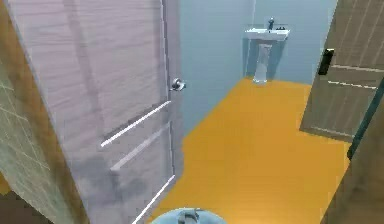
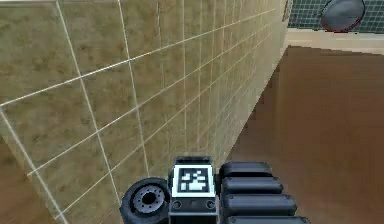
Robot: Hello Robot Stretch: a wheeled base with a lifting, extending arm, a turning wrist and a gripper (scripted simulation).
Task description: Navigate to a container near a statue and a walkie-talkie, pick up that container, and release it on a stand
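Sitting low at the near edge of the arm side view, the hand shows as a dark round body just left of a white square marker with black marks. The arm's dark stacked segments lie just right of that marker. The hand's far end cannot be made out, so I cannot tell how its fingers stand or whether it holds anything.

Close behind it rises a tiled wall, tan with pale grout lines, running away to the far right. Right of that wall lies a brown floor. At its far end a pale ledge runs under a dark gridded panel, and a dark round object sits against the panel; what it is I cannot tell.

In the forward view a grey wood-grain door stands swung open on the left, with a metal knob near its right edge. Past it an orange floor stretches to a blue-grey wall, where a white pedestal sink stands. On the right is a brown door with a dark handle.
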